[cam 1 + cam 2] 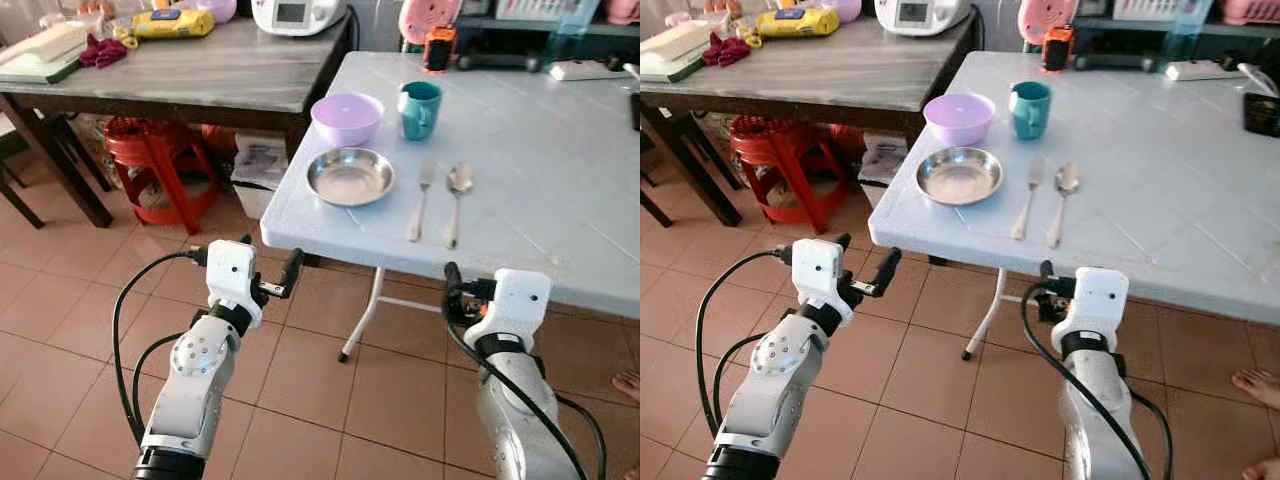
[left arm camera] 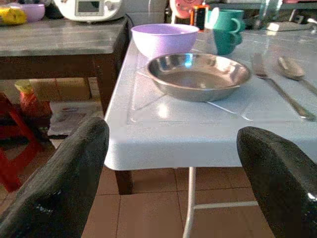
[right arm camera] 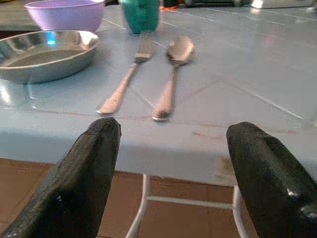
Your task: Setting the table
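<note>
On the white folding table a steel plate lies near the left corner. A purple bowl and a teal mug stand just behind it. To the plate's right lie a fork and a spoon, side by side with handles toward me. My left gripper is open and empty, held just above and in front of the table's left corner. My right gripper is also open and empty, in front of the near edge in line with the fork and spoon.
A dark wooden table stands at the back left with a white appliance and a yellow pack on it. A red stool sits beneath it. A person's foot rests on the tiled floor at the right.
</note>
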`<state>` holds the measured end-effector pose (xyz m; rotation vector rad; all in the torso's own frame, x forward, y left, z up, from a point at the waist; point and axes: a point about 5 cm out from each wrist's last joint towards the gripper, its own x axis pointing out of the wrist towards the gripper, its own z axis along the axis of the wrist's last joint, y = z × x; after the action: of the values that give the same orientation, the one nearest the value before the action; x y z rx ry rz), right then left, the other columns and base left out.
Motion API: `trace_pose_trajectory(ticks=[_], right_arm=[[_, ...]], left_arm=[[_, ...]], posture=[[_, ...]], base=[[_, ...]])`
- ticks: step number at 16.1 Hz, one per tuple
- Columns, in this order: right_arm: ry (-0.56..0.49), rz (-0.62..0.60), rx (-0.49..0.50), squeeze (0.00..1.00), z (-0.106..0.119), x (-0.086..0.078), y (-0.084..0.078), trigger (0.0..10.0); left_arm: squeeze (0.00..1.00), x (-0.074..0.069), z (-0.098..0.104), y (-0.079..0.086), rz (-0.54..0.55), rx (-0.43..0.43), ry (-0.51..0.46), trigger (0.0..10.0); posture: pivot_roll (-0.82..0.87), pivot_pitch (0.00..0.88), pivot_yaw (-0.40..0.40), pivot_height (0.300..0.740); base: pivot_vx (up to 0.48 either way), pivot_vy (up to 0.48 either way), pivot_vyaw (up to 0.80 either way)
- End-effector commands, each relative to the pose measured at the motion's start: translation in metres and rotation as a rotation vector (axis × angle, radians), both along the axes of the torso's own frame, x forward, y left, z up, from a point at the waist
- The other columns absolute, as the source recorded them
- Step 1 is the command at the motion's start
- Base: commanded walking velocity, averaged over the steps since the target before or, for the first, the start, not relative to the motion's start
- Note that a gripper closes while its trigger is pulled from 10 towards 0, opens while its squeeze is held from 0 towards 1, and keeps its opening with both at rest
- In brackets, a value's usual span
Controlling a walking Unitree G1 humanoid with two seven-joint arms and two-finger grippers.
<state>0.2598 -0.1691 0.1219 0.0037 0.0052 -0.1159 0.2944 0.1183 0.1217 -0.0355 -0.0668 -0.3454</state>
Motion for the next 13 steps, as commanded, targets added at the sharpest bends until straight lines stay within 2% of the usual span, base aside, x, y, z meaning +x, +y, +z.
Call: trace_pose_trajectory(ticks=[1, 3, 7, 9, 13], right_arm=[[-0.003, 0.008, -0.003, 0.00, 0.002, 0.001, 0.001, 10.0], [-0.004, 0.011, -0.003, 0.00, 0.003, 0.000, 0.002, 10.0], [-0.037, 0.055, -0.062, 0.00, 0.009, -0.001, 0.009, 10.0], [-0.082, 0.088, -0.104, 0.00, 0.019, -0.001, 0.014, 10.0], [-0.103, 0.093, -0.125, 0.00, 0.024, -0.002, 0.015, 10.0]], left_arm=[[0.00, -0.001, -0.001, 0.003, 0.001, 0.006, 0.011, 10.0], [0.00, -0.001, -0.002, 0.002, -0.001, 0.008, 0.012, 10.0], [0.00, -0.002, -0.002, 0.002, -0.005, 0.011, 0.015, 10.0], [0.00, -0.001, -0.001, 0.002, -0.009, 0.013, 0.013, 10.0], [0.00, 0.000, 0.003, 0.002, -0.013, 0.013, 0.004, 10.0]], posture=[[-0.16, 0.091, 0.083, 0.740], [-0.16, 0.092, 0.084, 0.740], [-0.17, 0.091, 0.089, 0.740], [-0.17, 0.088, 0.092, 0.740], [-0.17, 0.086, 0.094, 0.740]], base=[[0.315, 0.000, 0.00], [0.315, 0.000, 0.00], [0.312, 0.000, 0.00], [0.311, 0.000, 0.00], [0.311, 0.000, 0.00]])
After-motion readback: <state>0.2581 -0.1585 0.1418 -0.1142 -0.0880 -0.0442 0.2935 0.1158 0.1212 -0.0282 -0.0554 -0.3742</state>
